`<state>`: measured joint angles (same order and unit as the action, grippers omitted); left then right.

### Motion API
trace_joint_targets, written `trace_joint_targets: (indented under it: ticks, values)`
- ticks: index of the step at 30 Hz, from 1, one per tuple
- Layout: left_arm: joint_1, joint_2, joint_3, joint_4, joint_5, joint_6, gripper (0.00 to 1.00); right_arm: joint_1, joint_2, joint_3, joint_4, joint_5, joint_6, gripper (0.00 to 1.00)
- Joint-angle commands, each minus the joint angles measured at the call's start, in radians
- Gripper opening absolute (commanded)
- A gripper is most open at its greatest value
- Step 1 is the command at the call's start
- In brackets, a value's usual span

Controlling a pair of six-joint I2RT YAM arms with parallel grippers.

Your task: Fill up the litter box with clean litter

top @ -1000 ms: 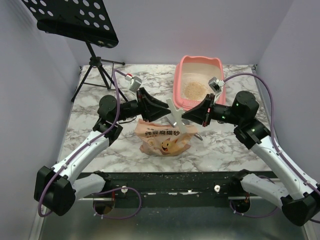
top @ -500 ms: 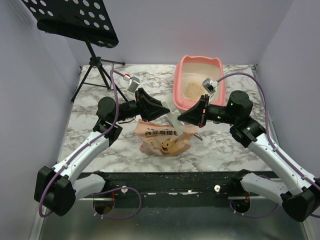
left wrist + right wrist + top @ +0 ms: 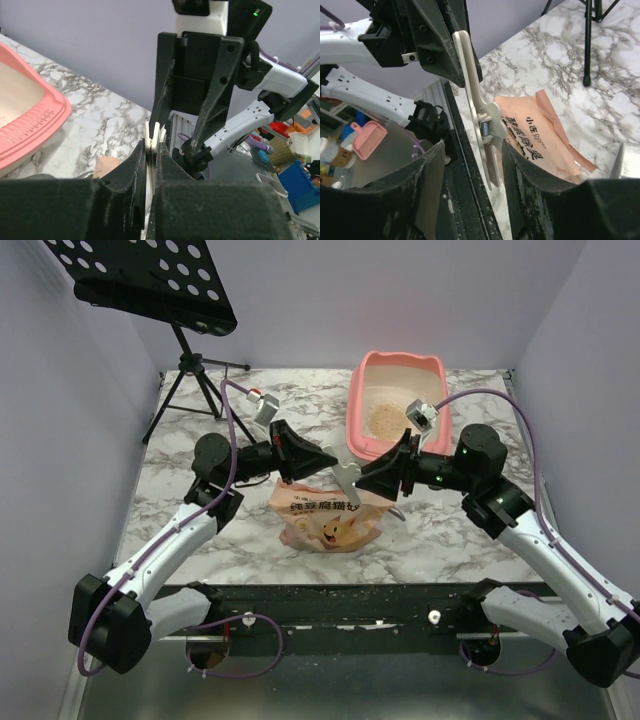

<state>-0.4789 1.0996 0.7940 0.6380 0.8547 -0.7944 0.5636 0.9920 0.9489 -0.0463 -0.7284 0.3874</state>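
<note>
The pink litter box (image 3: pixel 357 410) stands at the back right of the table, with a small pile of clean litter (image 3: pixel 385 418) inside; its rim (image 3: pixel 30 120) shows in the left wrist view. A white spring clip (image 3: pixel 345 480) hangs above the orange-tan litter bag (image 3: pixel 325 520). My left gripper (image 3: pixel 325 462) is shut on the clip's upper end (image 3: pixel 154 132). From the other side my right gripper (image 3: pixel 365 475) stands open around the clip's lower end (image 3: pixel 480 117), its fingers (image 3: pixel 432 175) apart from it.
A grey metal scoop (image 3: pixel 395 510) lies by the bag's right edge. A black music stand (image 3: pixel 150 280) on a tripod (image 3: pixel 195 380) stands at the back left. Grains are scattered along the black rail (image 3: pixel 350 595) at the near edge.
My right gripper has opened and let go of the clip. My left gripper has closed on the clip's other end. Both arms stayed nearly still over the bag.
</note>
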Motion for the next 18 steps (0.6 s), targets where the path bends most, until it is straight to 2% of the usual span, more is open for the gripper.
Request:
trace_joint_targets:
  ticks: [1, 4, 7, 13, 18]
  values:
    - [0.005, -0.046, 0.013, -0.075, 0.044, 0.07, 0.05, 0.007, -0.055, 0.05, -0.133, 0.07, -0.12, 0.61]
    - [0.005, -0.075, 0.016, -0.145, 0.058, 0.119, 0.04, 0.007, -0.052, 0.105, -0.237, 0.095, -0.192, 0.65]
    - [0.005, -0.098, 0.01, -0.164, 0.086, 0.133, 0.04, 0.007, -0.043, 0.123, -0.262, 0.077, -0.229, 0.67]
    - [0.005, -0.095, -0.035, -0.031, 0.127, 0.063, 0.04, 0.007, 0.04, 0.148, -0.257, -0.029, -0.223, 0.69]
    - [0.005, -0.084, -0.05, 0.018, 0.144, 0.029, 0.04, 0.007, 0.063, 0.145, -0.216, -0.123, -0.213, 0.69]
